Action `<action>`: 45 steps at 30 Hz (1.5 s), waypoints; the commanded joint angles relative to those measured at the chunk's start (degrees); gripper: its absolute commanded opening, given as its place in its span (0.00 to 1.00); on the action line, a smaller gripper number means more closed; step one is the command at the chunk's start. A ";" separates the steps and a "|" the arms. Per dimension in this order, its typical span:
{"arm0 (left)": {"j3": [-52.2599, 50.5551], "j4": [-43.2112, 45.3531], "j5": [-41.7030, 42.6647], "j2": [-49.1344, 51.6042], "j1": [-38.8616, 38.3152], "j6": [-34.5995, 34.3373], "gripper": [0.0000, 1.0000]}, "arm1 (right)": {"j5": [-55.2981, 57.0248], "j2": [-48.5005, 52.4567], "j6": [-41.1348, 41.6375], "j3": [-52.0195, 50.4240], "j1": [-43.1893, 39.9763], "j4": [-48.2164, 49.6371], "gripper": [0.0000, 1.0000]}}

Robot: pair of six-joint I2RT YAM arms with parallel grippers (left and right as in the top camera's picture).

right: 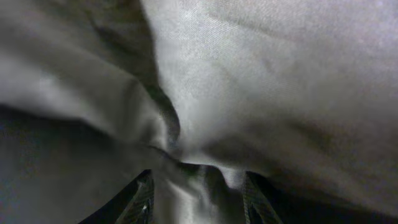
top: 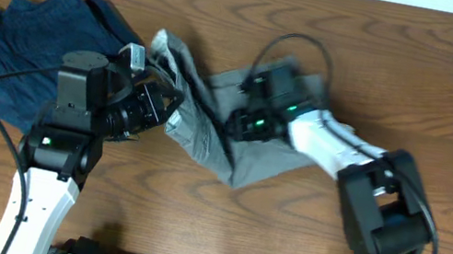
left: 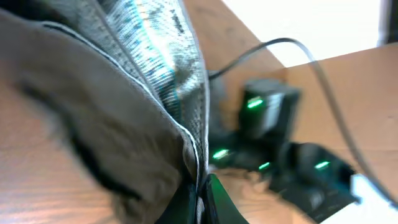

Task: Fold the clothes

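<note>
The light grey pants (top: 244, 161) lie crumpled in the middle of the wooden table. My left gripper (top: 173, 99) is at their left edge. In the left wrist view it (left: 200, 202) is shut on a seamed edge of the grey pants (left: 124, 93), which is lifted off the table. My right gripper (top: 240, 128) is pressed down into the pants' middle. In the right wrist view its fingers (right: 198, 202) stand apart with a bunched fold of the grey cloth (right: 261, 74) between them.
A dark navy-blue garment (top: 26, 45) lies crumpled at the table's far left, apart from the pants' left end. The right arm's black body (left: 267, 124) with green lights shows behind the lifted cloth. Bare wood (top: 404, 74) lies to the right and front.
</note>
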 commanded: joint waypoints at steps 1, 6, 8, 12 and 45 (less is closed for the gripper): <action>1.95 2.89 2.82 -0.72 -1.09 -1.03 0.06 | -1.51 2.62 1.70 -0.90 4.81 0.87 0.45; 1.95 8.72 2.78 -0.55 -4.98 -1.42 0.06 | -1.27 2.58 1.64 -0.04 6.88 0.35 0.49; 1.95 9.42 2.19 -0.22 -6.32 -1.40 0.06 | -0.61 1.97 0.98 1.16 5.90 -1.20 0.51; 1.81 9.07 1.86 1.29 -9.01 -1.20 0.06 | 4.79 -1.88 -0.66 4.33 1.05 -7.50 0.58; 1.84 49.37 -15.30 33.92 -29.75 -9.40 0.07 | 18.62 -6.60 -3.67 -7.65 -17.53 -21.09 0.56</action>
